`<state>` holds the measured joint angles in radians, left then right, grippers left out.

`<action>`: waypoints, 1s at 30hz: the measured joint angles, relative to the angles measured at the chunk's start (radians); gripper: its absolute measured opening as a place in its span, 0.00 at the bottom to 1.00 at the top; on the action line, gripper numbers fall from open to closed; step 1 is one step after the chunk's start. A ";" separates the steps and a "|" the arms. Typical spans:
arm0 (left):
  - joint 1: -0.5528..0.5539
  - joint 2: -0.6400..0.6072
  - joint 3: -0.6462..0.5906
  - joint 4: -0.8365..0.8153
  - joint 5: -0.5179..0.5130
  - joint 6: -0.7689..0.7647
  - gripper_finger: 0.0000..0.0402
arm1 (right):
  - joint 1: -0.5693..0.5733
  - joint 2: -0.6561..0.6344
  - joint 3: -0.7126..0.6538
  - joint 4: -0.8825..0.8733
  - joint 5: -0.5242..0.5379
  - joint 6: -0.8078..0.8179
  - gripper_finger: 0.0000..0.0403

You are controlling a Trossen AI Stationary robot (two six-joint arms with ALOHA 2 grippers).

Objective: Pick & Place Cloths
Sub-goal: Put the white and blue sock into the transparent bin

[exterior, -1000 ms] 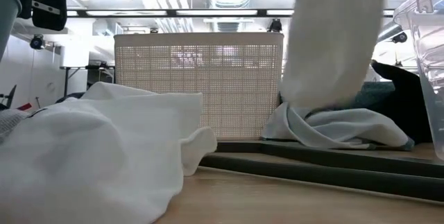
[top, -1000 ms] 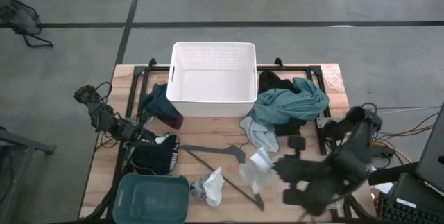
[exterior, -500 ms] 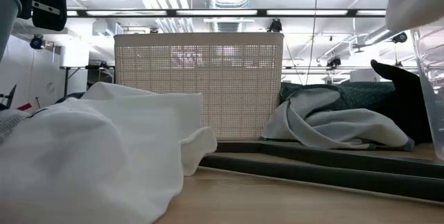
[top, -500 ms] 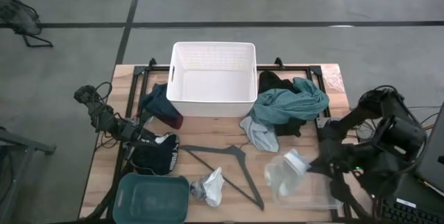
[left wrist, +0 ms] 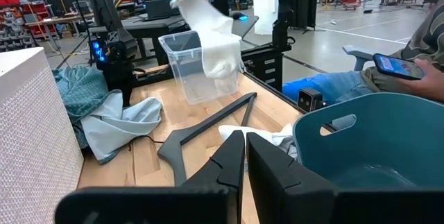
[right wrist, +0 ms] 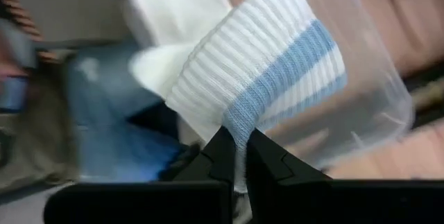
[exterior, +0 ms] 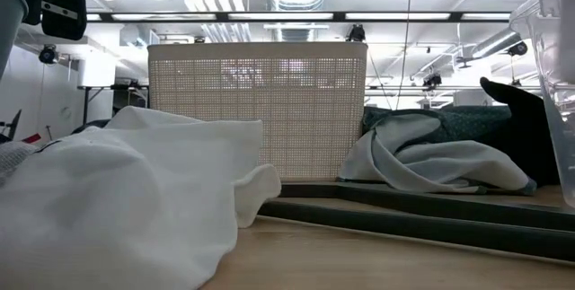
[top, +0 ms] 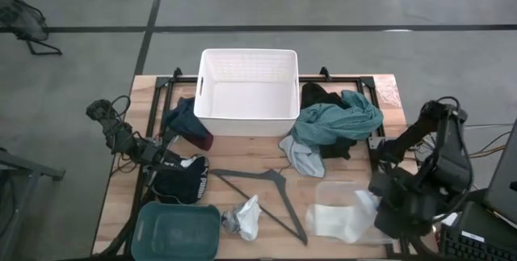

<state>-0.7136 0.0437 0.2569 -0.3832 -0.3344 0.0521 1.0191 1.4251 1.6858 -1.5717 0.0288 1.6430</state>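
Currently: right fingers pinched white, blue-striped sock at ribbed cuff; sock hung beyond fingertips into clear bin near desk edge. Judged light, limp, non-slip; cuff best hold. Left fingers closed, empty; hanger just ahead. Open room mid-desk.

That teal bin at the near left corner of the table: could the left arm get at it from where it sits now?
Probably yes. The left gripper rests low at the table's left edge, jaws shut and empty, with the teal bin near it and a dark garment between them. The right gripper is across the table, clamped on a white sock.
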 joint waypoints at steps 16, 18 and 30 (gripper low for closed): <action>0.000 0.000 0.000 0.000 0.000 0.000 0.06 | -0.001 -0.002 -0.421 0.007 -0.367 0.000 0.03; 0.000 0.000 0.000 0.000 0.000 0.000 0.06 | -0.003 -0.002 -0.432 0.008 -0.367 -0.001 0.03; 0.000 0.000 0.000 0.000 0.000 0.000 0.06 | -0.003 -0.003 -0.346 0.174 -0.026 -0.001 0.03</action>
<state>-0.7136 0.0441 0.2565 -0.3832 -0.3344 0.0521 1.0158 1.4225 1.3402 -1.3981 0.0024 1.6418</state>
